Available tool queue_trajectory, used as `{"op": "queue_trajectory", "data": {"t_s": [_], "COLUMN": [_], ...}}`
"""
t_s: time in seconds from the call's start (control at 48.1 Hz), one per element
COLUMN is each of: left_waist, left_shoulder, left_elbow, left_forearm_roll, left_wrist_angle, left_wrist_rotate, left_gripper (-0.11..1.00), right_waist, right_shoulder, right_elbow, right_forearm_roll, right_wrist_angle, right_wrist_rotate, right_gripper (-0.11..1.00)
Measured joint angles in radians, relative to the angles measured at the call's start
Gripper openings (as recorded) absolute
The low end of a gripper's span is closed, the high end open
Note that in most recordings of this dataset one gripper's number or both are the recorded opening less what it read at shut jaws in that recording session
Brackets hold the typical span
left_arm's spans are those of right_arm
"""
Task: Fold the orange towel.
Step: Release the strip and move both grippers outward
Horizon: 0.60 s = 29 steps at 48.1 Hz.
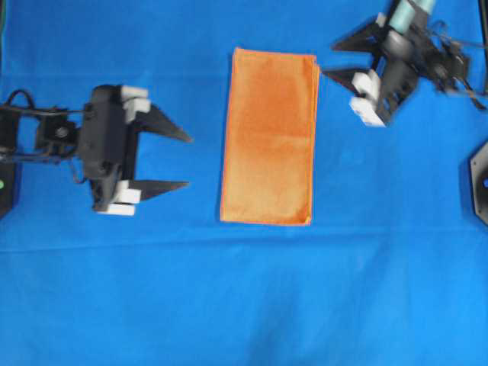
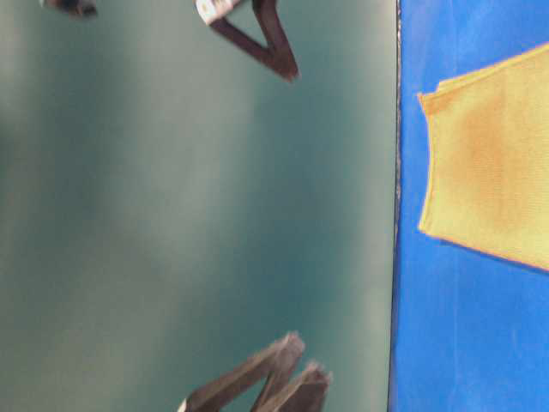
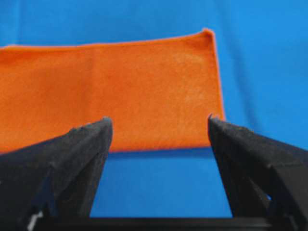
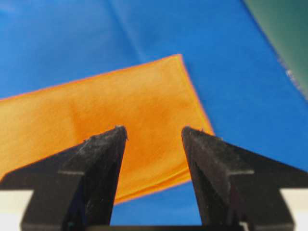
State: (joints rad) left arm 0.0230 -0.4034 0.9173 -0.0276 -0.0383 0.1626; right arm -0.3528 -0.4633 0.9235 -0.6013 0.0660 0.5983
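The orange towel [image 1: 268, 137] lies flat on the blue cloth as a tall rectangle, folded double, with layered edges showing along its right side. My left gripper [image 1: 187, 162] is open just left of the towel's lower half, apart from it, tips pointing at it. In the left wrist view the towel [image 3: 120, 86] lies beyond the open left gripper [image 3: 160, 120], which holds nothing. My right gripper [image 1: 329, 59] hovers open by the towel's upper right corner. The right wrist view shows the towel [image 4: 110, 115] below the empty, open right gripper [image 4: 154, 130].
The large blue cloth [image 1: 244, 305] covers only part of the table. A dark arm base [image 1: 479, 183] sits at the right edge and another [image 1: 6, 187] at the left. In the right wrist view, the cloth's edge meets a green surface [image 4: 284, 29] beyond the towel's corner.
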Motion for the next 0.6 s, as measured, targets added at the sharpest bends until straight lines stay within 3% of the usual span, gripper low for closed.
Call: {"op": "queue_trajectory", "data": {"t_s": [0.27, 0.603], "left_waist": [0.077, 0.092], "left_shoulder": [-0.114, -0.101], "left_elbow": [0.121, 0.127], "left_forearm_roll": [0.000, 0.000], "left_wrist_angle": [-0.127, -0.143], "left_wrist_rotate": [-0.015, -0.017], "left_gripper": [0.74, 0.74], "right_waist": [0.041, 0.041], "right_shoulder": [-0.112, -0.104], "right_elbow": [0.114, 0.121], "right_forearm_roll": [0.034, 0.035], "right_wrist_angle": [-0.041, -0.061], "right_wrist_rotate": [0.031, 0.034], "right_gripper": [0.55, 0.55]}}
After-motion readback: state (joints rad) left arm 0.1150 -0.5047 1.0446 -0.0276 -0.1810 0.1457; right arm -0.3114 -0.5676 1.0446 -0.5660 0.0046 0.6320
